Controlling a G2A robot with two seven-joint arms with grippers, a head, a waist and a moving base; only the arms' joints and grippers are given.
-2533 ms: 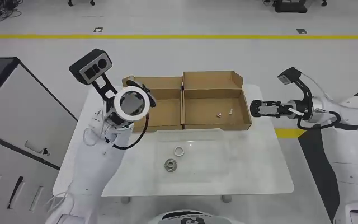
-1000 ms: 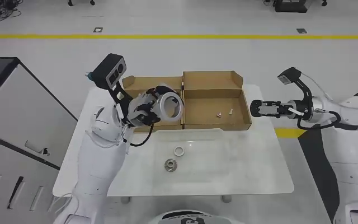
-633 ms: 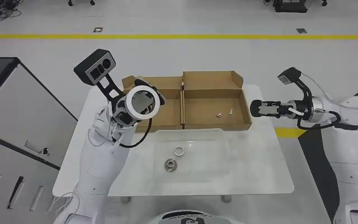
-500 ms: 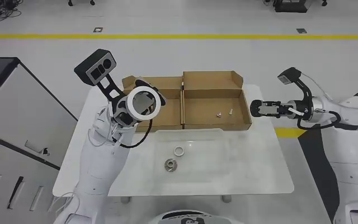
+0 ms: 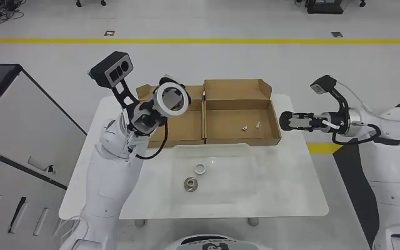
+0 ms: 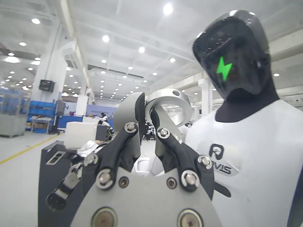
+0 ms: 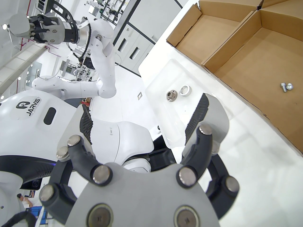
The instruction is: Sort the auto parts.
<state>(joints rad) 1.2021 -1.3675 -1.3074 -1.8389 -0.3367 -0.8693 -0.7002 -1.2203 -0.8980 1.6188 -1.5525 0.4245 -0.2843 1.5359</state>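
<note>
My left gripper is shut on the rim of a large metal ring, held high in the air and pointed up toward the ceiling. In the top view that ring hangs over the back of the left cardboard box. The right cardboard box holds two small bolts. A small white ring and a flanged metal bushing lie in a clear tray. My right gripper stands open just right of the right box, with nothing between its fingers.
The two boxes stand side by side at the back of the white table. The tray lies in front of them, mid-table. A grey cabinet stands to the left of the table.
Over the last second my left arm swung the ring right toward the box divider and toward the back of the left box. The right arm has kept still.
</note>
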